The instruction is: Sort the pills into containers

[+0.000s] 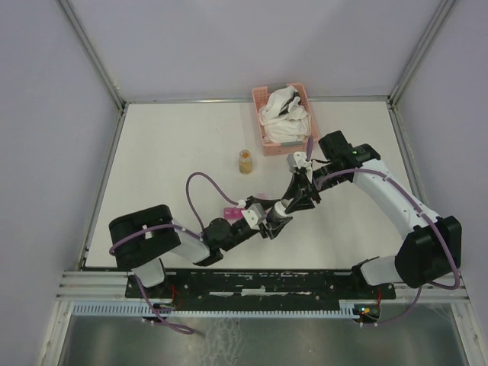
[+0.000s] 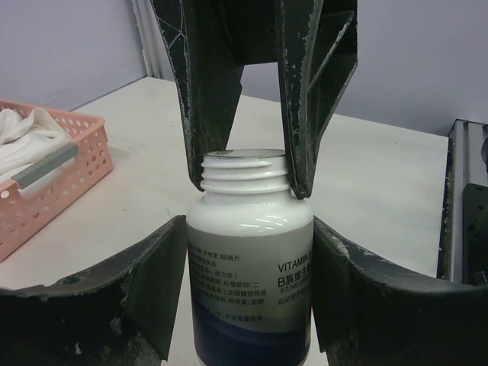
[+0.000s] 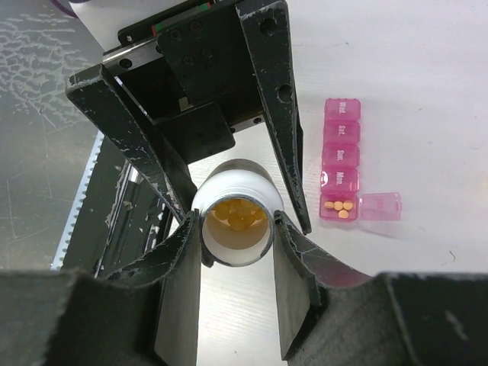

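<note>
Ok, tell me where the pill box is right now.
In the right wrist view the pink pill box lies on the table just right of the open white bottle, its end compartment open with orange pills inside.

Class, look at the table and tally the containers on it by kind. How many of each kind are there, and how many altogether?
amber jar: 1
pink pill box: 1
pink basket: 1
Total: 3
</note>
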